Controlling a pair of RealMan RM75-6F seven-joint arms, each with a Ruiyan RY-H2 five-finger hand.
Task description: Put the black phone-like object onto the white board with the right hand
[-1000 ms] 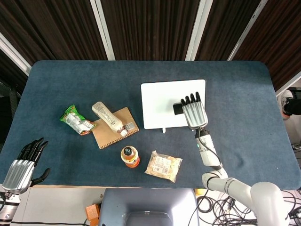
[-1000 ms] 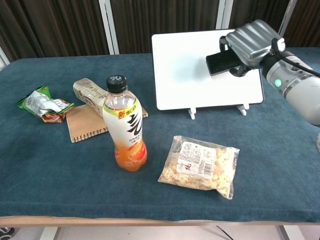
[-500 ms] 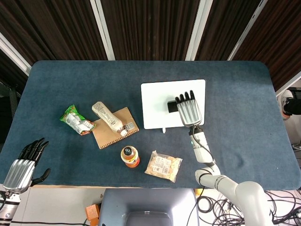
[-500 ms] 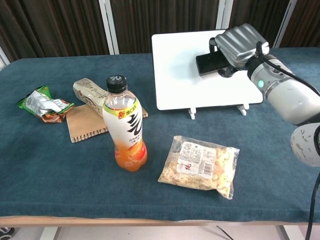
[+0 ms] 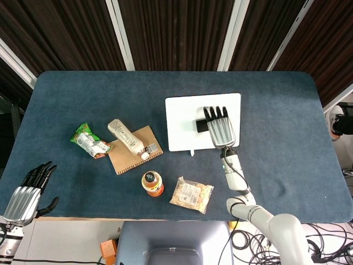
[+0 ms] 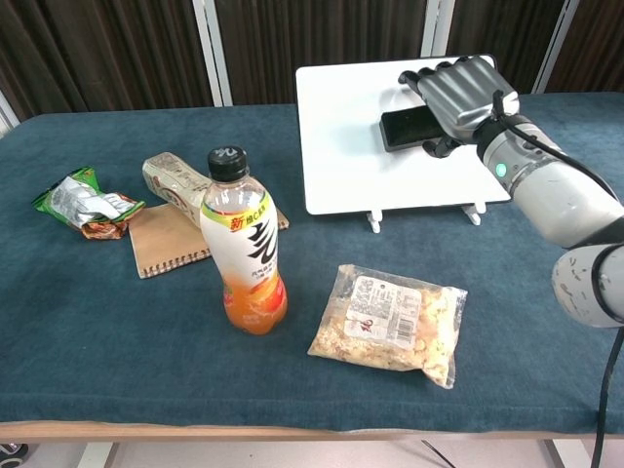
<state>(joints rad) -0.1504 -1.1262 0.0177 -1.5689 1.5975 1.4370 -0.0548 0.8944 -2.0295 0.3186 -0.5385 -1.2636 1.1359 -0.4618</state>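
Black phone, white board

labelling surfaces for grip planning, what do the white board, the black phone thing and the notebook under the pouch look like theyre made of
White board: smooth matte plastic by its look, even and unmarked. Black phone-like object: glossy, likely glass or hard plastic, with a faint sheen. Notebook: brown kraft cardboard, dull, punched along one edge.

Right arm: extends from the lower right of the frame toward upper centre.
Right robot hand: palm down, fingers extended, holding a black object beneath.
Left robot hand: lower left corner, fingers apart, holding nothing.
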